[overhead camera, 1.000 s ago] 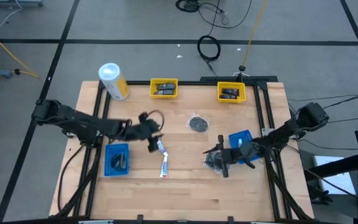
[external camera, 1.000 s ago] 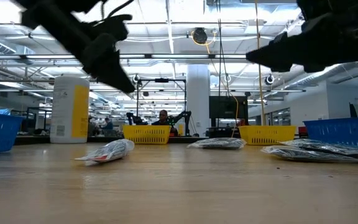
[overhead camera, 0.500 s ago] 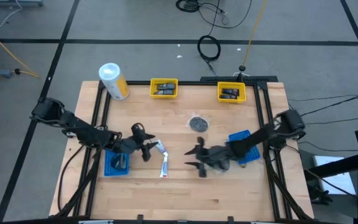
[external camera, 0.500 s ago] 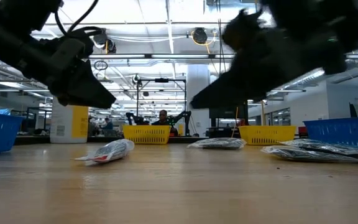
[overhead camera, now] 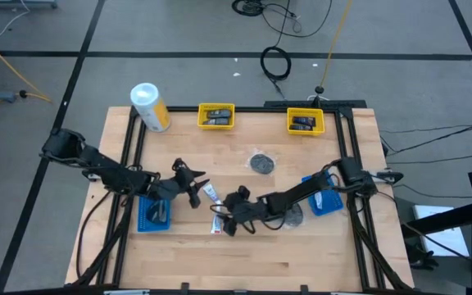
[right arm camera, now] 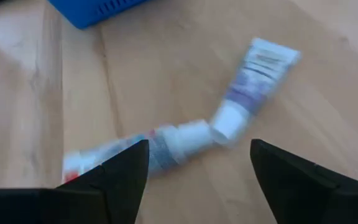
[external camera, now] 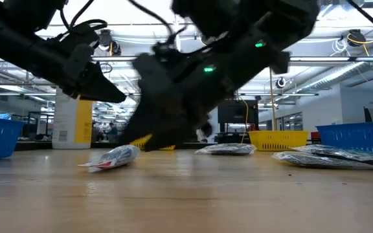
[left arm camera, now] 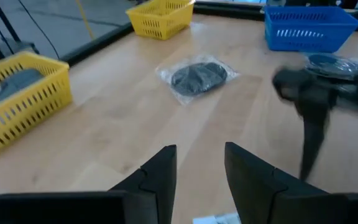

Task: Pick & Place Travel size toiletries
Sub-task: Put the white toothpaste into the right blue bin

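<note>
High view: two tubes lie mid-desk, right gripper beside them, left gripper near.

Right wrist view: jaws open above tubes. Likely light, soft, slippery; grip mid-body.

Left wrist view: jaws open.

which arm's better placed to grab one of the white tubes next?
Right, probably. The right gripper hangs open directly over the two white tubes, which sit framed between its fingers in the right wrist view. The left gripper, also open, sits beside them and its wrist view faces the wrapped dark disc instead.
</note>
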Controlling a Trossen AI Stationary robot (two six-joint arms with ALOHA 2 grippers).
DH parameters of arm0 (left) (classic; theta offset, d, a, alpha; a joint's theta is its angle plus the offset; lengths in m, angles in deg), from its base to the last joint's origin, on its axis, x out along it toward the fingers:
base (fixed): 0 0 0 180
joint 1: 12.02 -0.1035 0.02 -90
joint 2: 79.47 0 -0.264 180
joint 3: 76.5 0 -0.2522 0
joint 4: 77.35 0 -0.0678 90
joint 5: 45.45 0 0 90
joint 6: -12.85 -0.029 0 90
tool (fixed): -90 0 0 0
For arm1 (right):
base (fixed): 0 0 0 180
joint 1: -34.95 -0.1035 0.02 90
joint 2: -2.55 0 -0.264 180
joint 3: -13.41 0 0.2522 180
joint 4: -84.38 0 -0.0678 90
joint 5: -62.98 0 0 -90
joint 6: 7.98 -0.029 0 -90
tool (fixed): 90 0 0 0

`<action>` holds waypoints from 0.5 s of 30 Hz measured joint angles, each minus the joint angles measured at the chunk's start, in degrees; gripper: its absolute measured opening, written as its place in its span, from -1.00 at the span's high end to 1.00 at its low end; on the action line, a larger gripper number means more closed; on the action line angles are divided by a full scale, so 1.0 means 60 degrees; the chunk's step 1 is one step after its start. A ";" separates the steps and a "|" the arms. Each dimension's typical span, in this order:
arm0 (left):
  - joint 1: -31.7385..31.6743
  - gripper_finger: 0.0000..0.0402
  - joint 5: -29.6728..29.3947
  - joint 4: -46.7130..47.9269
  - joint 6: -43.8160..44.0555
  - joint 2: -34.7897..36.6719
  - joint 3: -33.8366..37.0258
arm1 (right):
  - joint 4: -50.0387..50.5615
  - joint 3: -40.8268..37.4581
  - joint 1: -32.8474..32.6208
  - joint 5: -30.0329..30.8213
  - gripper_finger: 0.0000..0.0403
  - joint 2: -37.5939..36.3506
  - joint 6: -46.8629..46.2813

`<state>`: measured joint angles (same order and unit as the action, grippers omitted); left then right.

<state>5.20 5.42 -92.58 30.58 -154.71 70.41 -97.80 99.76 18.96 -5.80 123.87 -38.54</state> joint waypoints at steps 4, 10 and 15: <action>-0.0260 0.33 0.0009 -0.0258 -0.0534 0.0000 0.0004 | -0.0078 0.0868 -0.0046 -0.0042 -0.29 0.0793 -0.0290; -0.0614 0.29 0.0068 -0.0271 -0.0628 -0.0003 0.0004 | 0.0383 0.1259 -0.0062 -0.0099 -0.20 0.1302 -0.0157; -0.0689 0.32 0.0465 -0.0224 -0.0520 0.0000 0.0004 | 0.1547 0.1268 -0.0125 -0.0275 -0.08 0.1074 0.0568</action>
<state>1.06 8.21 -93.92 27.46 -154.71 70.43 -88.52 107.37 18.22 -7.45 130.31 -35.13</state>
